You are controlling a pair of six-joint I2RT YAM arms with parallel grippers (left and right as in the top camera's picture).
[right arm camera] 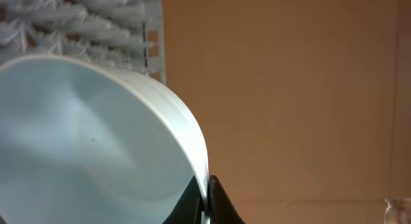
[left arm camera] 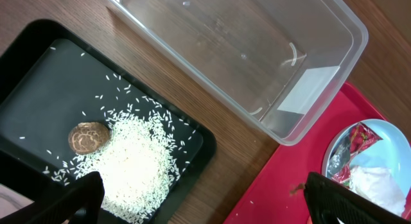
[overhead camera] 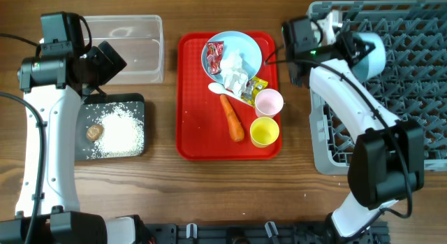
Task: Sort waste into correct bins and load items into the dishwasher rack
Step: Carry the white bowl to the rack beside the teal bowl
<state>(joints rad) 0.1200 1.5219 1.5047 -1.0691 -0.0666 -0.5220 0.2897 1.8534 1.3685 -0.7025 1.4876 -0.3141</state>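
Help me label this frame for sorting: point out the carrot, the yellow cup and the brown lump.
carrot (overhead camera: 232, 118), overhead view, middle of its body.
yellow cup (overhead camera: 265, 131), overhead view, inside its open mouth.
brown lump (left arm camera: 88, 137), left wrist view, its top surface.

Wooden table (overhead camera: 230, 195): brown, grain running left to right, fills the overhead view. In the left wrist view the same wood (left arm camera: 212, 124) shows as a bare strip.

Red tray (overhead camera: 195, 97): flat, rectangular, rounded corners and a low raised rim. It lies at the table's centre with its long sides running front to back. Its left half is mostly bare. One corner (left arm camera: 282, 185) enters the left wrist view at lower right.

Dark rail (overhead camera: 230, 233): along the near table edge, partly cut off.

Right wrist view: plain brown background (right arm camera: 289, 89), out of focus.
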